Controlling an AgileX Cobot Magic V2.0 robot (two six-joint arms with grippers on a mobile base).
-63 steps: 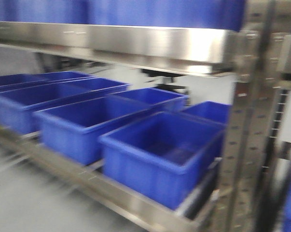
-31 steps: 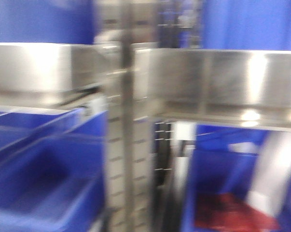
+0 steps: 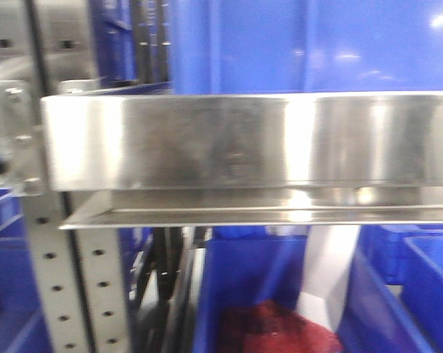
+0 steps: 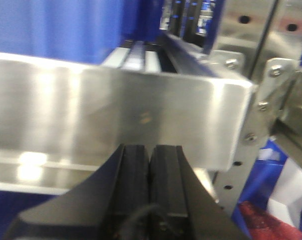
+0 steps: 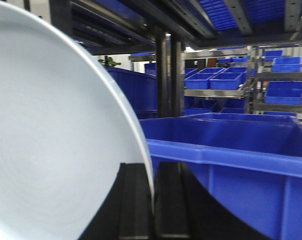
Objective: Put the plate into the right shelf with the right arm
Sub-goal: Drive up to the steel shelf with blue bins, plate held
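Observation:
In the right wrist view the white plate (image 5: 50,145) fills the left half of the frame, held on edge. My right gripper (image 5: 152,172) is shut on its rim, one black finger (image 5: 135,200) on each side. A blue bin (image 5: 231,160) stands just ahead of it under dark shelf ledges. In the front view the steel shelf ledge (image 3: 243,143) crosses the frame close up, with a perforated upright (image 3: 52,279) at the left. My left gripper (image 4: 149,160) is shut and empty, just in front of a steel ledge (image 4: 115,110). Neither arm shows in the front view.
Blue bins (image 3: 280,44) sit on the ledge above. Below it a blue bin holds something red (image 3: 272,327) and a white strip (image 3: 324,272). More steel racks with blue bins (image 5: 226,75) stand far behind. A bolted bracket (image 4: 276,95) is at the ledge's left end.
The front view has swept to the right along the rack: from a row of open blue bins, past a perforated upright, to the ledge of the shelf beyond it, seen close up.

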